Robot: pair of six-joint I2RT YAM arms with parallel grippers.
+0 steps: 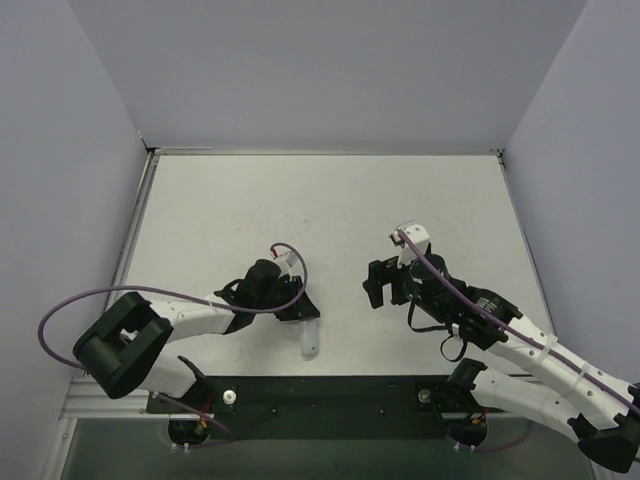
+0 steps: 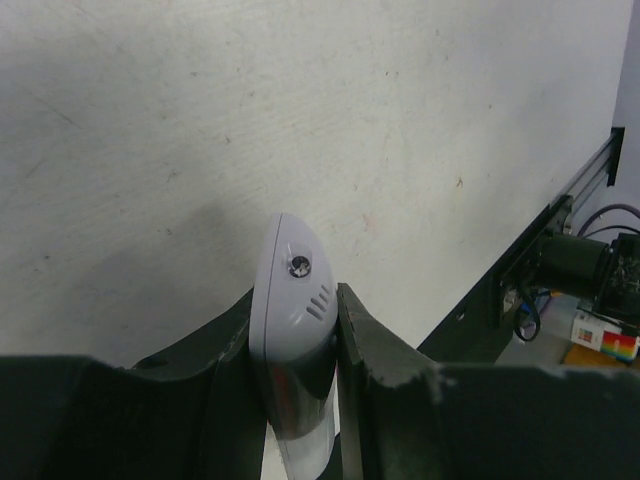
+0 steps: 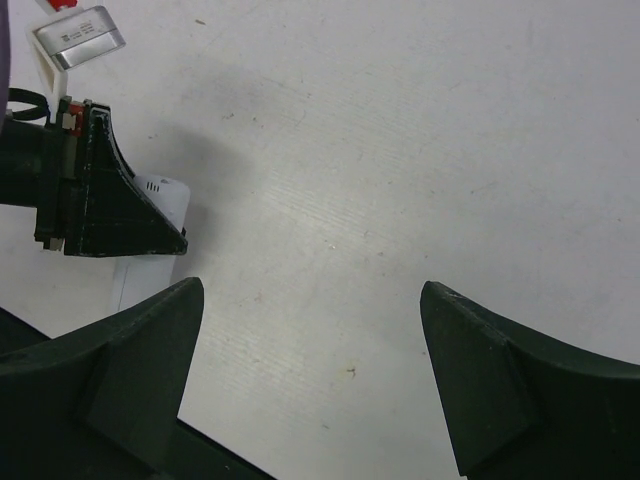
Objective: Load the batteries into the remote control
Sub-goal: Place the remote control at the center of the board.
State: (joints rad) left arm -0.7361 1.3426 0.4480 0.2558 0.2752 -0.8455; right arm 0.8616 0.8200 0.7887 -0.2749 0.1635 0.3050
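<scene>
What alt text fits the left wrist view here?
The left claw is shut on the white remote control, whose rounded end, with a small dark hole and three short slots, sticks out past the dark fingers. Behind lies the white table, with a black rail at right.

1. remote control: white shell, with 1 small dark round dot and 3 short grey slits near its end.
2. left gripper: matt black fingers, with pale scuffs along 1 edge.
3. right gripper: black fingers, plain.
4. table: off-white, with faint specks and streaks.
5. walls: pale lavender-grey, unpatterned.
6. cables: purple.
7. arms: white links, black joints.
8. label: red, yellow, green and blue blocks.
</scene>
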